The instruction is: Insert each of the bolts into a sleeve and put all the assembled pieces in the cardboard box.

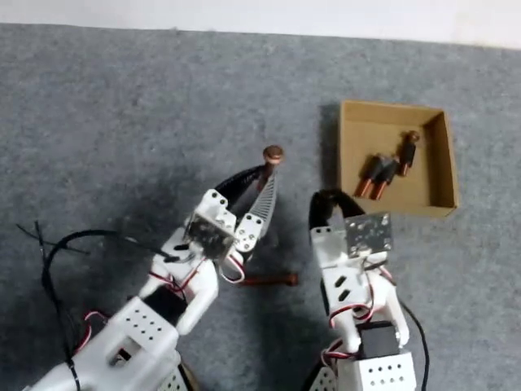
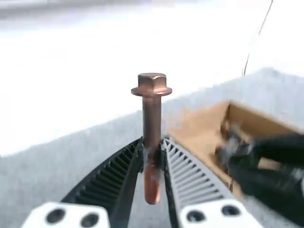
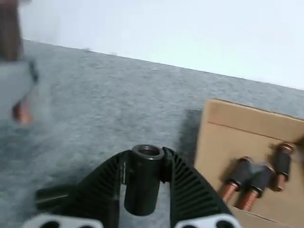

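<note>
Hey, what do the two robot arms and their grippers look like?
The left arm and right arm are white plastic dotted with small holes, with red, white and black wires at the joints. The left gripper and right gripper have dark, ribbed, wedge-shaped fingers on white bases. A black cable lies beside the left arm.

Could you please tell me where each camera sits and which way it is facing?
High view: fixed above the table, looking down; both arms show, the left gripper holding a bolt, the right gripper near the cardboard box.
Left wrist view: on the left arm's wrist, looking along its fingers at the clamped bolt.
Right wrist view: on the right arm's wrist, looking along its fingers at the sleeve they hold.
Shared: all three views show the box.
</note>
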